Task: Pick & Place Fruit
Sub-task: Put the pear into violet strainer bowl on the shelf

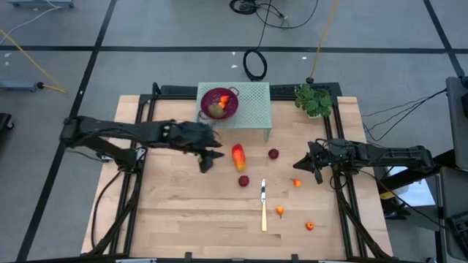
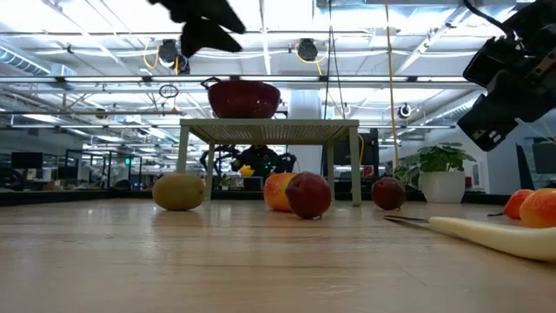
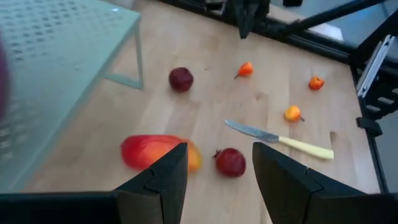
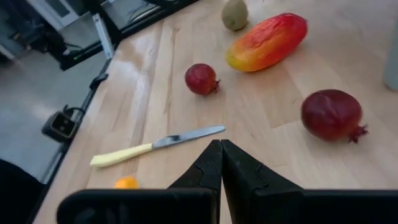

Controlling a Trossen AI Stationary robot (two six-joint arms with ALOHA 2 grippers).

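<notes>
- Step in hand, as I judge it: left gripper hangs empty, fingers spread, above the table at 9 o'clock of the oblong fruit; it has just let go of a piece and is drawing back.
- Right gripper waits, fingers pressed together.
- Count: colander on the shelf holds one green oval; on the table one more oval, two red balls, three orange bits, one knife.

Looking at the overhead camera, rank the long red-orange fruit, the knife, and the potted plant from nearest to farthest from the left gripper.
From the left gripper, in the high view:
1. Long red-orange fruit, just beside it toward the table's middle.
2. Knife, farther out, toward the table's front edge, past a dark red ball.
3. Potted plant, farthest, at the back right corner.
</notes>
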